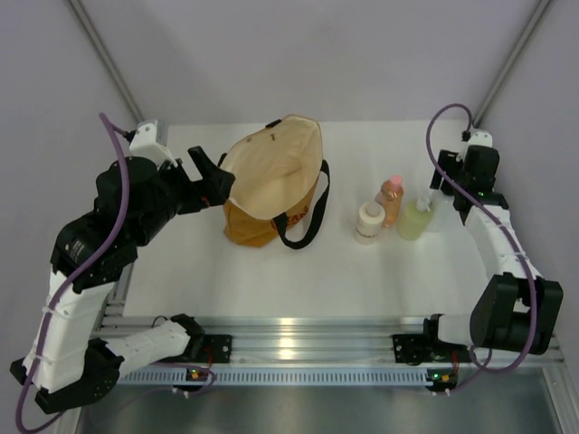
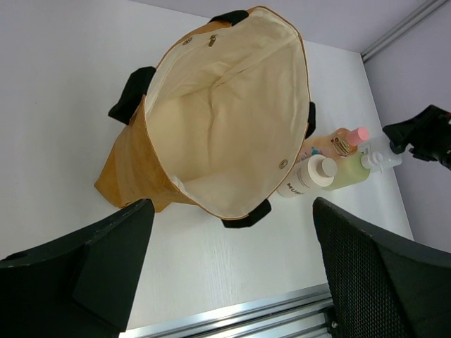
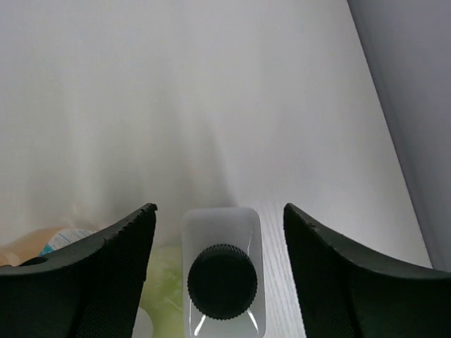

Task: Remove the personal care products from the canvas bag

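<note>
The canvas bag stands open at the table's middle; in the left wrist view its inside shows no products. The squat white jar, orange-pink bottle and pale yellow-green bottle stand together to the right of the bag, and all show in the left wrist view. My right gripper is open just above the white bottle with dark cap, its fingers apart on both sides of it. My left gripper is open and empty by the bag's left rim.
The black strap handles are at the bag's front right and back left. The aluminium rail runs along the near edge. The right arm reaches along the table's right side. Grey walls enclose the table behind and at the sides.
</note>
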